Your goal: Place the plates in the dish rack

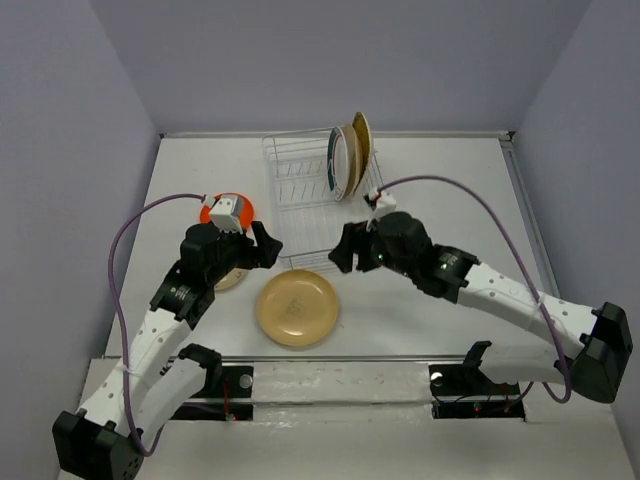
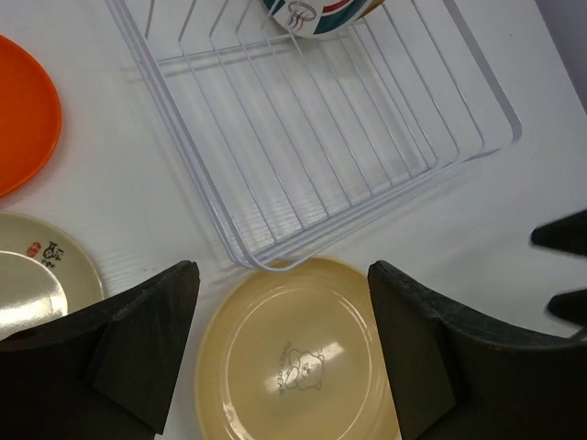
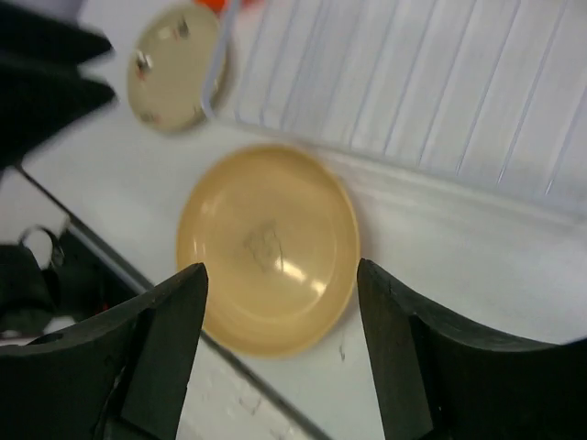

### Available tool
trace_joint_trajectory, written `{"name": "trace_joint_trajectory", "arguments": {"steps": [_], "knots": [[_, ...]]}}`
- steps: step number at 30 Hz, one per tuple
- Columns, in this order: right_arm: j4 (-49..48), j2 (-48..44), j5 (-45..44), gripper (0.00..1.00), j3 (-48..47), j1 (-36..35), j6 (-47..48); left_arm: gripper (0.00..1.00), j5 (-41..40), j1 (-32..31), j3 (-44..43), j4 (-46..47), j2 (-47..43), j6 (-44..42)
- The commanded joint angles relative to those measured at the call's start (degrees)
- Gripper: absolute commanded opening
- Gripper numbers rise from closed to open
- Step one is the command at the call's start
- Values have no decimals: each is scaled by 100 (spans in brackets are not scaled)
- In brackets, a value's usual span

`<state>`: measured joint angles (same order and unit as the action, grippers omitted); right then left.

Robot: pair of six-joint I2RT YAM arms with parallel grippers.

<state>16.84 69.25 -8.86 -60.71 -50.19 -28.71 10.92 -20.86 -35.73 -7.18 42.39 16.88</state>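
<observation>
Left claw (image 2: pixel 280 307) and right claw (image 3: pixel 280 275) are hanging wide, empty, over the tan-yellow plate (image 1: pixel 297 308); 1 should be pinching its near rim, clear of the dish rack (image 1: pixel 298 180).

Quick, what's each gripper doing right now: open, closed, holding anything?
Left gripper: open, holding nothing.
Right gripper: open, holding nothing.
</observation>
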Motion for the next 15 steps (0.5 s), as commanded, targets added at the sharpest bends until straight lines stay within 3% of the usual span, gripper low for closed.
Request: {"name": "trace_joint_trajectory", "arguments": {"steps": [1,5,11,15], "knots": [[-1059,-254,500,75,1759,-395,-1408,85,472,-14,-207,349,287,139],[-1604,-255,587,79,2458,-395,-2006,82,578,-32,-233,375,577,245],[-2553,658,824,80,2704,-395,-2367,82,16,-173,-303,103,779,263],[-3344,1353,1159,74,2740,-395,-2560,82,-177,-418,-312,103,964,543]]}}
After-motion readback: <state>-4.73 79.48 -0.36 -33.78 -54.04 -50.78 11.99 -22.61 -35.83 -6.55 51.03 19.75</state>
